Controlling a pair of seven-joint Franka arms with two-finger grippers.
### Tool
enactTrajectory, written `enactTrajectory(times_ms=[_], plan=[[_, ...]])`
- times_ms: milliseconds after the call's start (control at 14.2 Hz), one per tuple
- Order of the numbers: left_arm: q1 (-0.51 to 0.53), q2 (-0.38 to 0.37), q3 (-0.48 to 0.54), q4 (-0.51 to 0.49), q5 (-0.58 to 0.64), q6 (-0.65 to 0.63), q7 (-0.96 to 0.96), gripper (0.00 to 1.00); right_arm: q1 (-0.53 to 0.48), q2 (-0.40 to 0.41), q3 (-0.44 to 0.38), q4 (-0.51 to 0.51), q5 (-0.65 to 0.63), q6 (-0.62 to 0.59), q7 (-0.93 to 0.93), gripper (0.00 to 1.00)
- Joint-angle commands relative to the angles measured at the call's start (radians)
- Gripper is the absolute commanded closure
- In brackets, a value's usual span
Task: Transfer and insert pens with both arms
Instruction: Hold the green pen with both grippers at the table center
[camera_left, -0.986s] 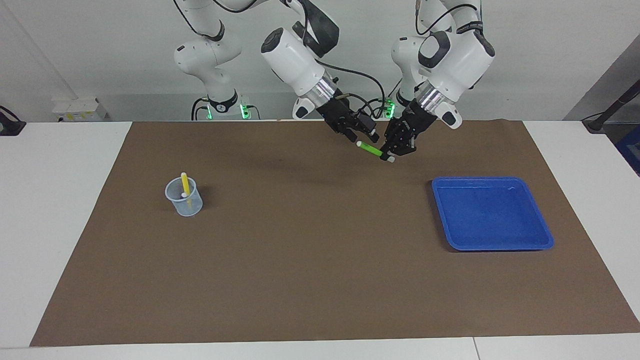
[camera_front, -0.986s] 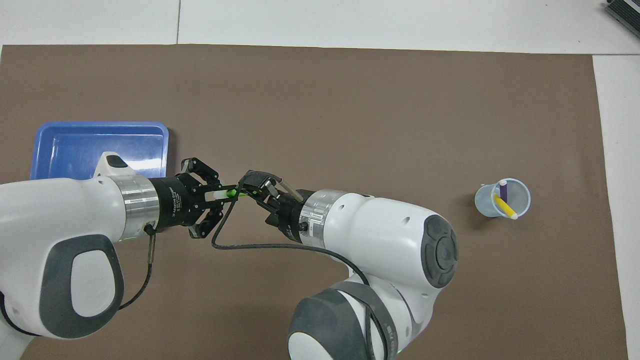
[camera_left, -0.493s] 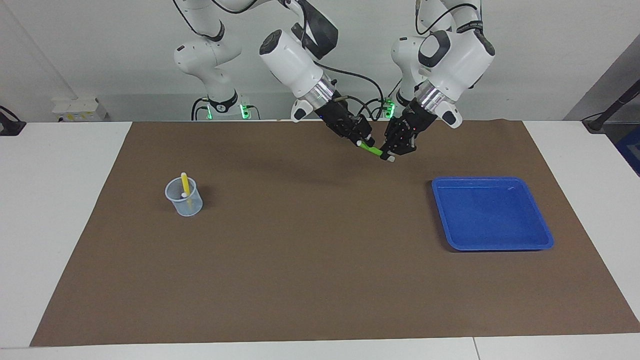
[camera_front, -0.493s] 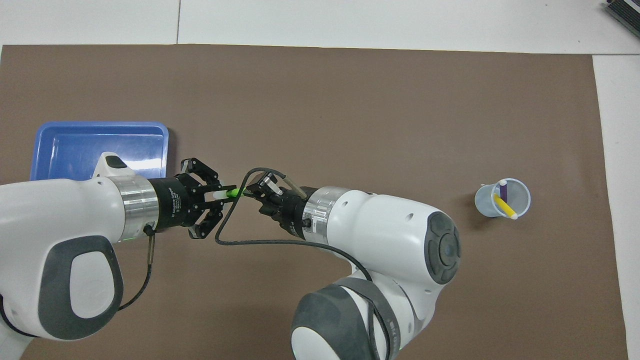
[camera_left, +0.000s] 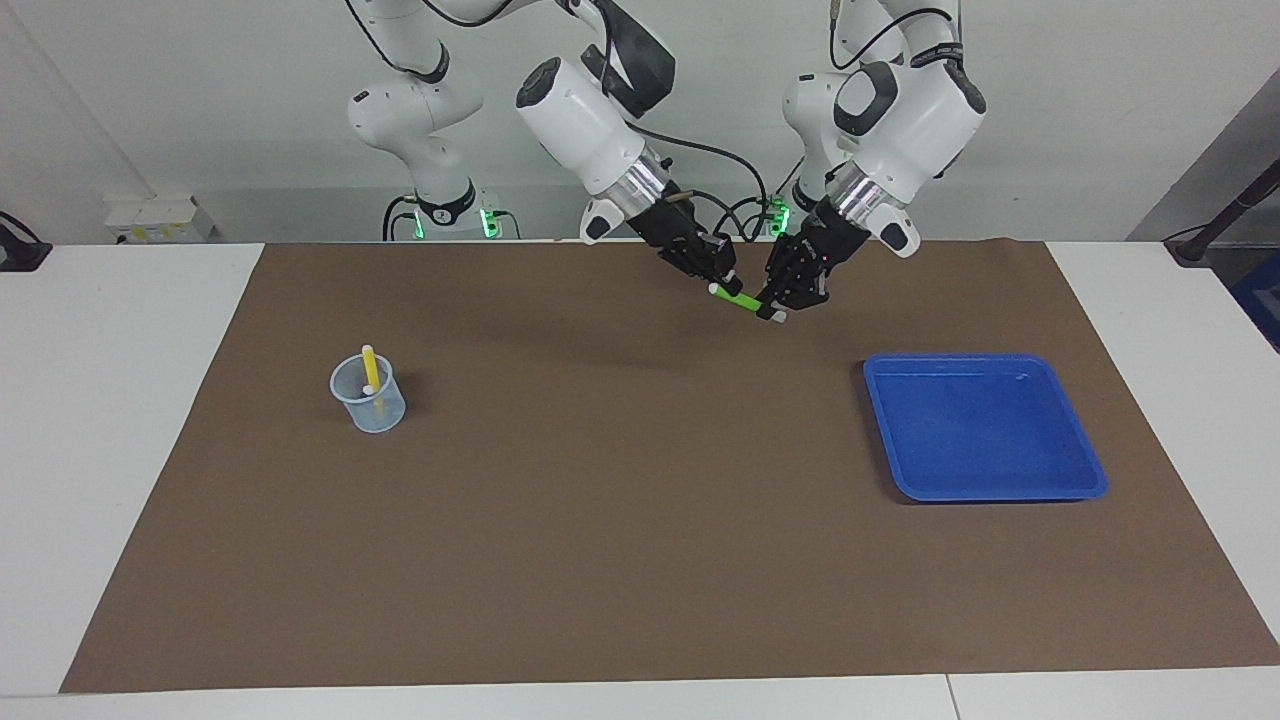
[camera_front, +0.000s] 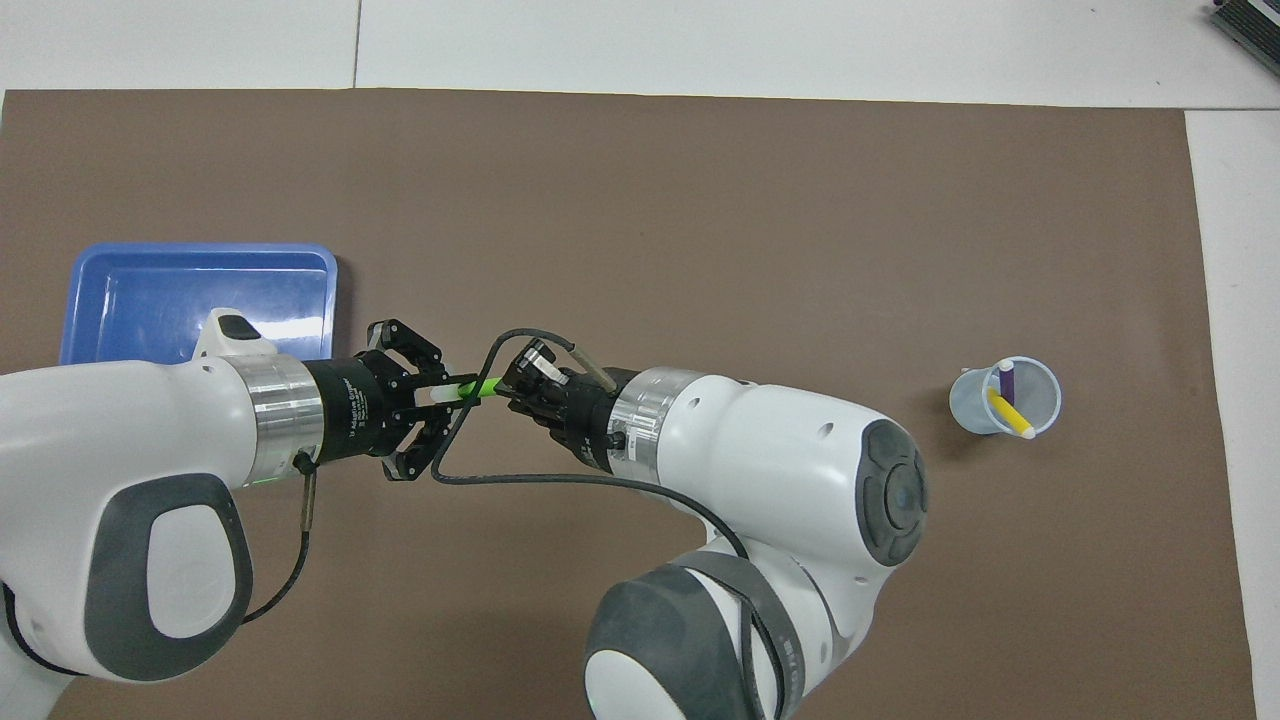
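The bright green pen hangs in the air between my two grippers, over the brown mat near the robots; it also shows in the overhead view. My left gripper is shut on its pale end toward the left arm. My right gripper is shut on its other end. The yellow pen and the purple pen stand in a clear cup toward the right arm's end.
A blue tray with nothing in it lies on the brown mat toward the left arm's end. White table shows around the mat.
My right gripper has moved in onto the free end of the green pen and closed on it. The left gripper has kept holding the pen, shifting slightly.
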Motion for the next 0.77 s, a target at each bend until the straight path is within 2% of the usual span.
enactTrajectory(times_ms=[0,211,282,704], plan=[[-0.013,-0.041,0.015,-0.028,-0.009,0.003,-0.003,1.0,-0.028,0.013,0.006,0.006,0.015,0.0,-0.015,0.93],[-0.013,-0.041,0.015,-0.028,-0.009,0.001,-0.003,1.0,-0.028,0.013,0.006,0.006,0.015,0.0,-0.015,0.94],[-0.013,-0.043,0.015,-0.028,-0.009,0.001,-0.003,1.0,-0.028,0.013,0.006,0.005,0.013,0.0,-0.016,1.0],[-0.013,-0.044,0.015,-0.027,-0.009,0.0,0.012,1.0,-0.044,0.01,0.001,-0.005,0.012,-0.016,-0.124,1.0]])
